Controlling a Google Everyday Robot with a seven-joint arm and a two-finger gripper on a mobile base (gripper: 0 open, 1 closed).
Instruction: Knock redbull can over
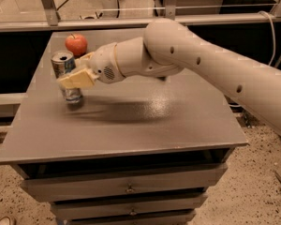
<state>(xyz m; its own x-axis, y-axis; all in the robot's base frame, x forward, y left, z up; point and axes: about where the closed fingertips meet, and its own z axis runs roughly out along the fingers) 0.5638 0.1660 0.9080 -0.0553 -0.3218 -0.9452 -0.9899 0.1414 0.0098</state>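
The redbull can point(64, 65) is held upright in my gripper near the left edge of the grey table point(131, 121), its silver pull-tab top showing. My gripper point(77, 79), with its pale yellow tip, is at the can's middle on its right side and covers part of the can from this view. The white arm reaches in from the right across the table.
A red apple point(76, 44) sits just behind the can at the back left of the table. The table has drawers below its front edge. A metal rail runs behind the table, and speckled floor lies around it.
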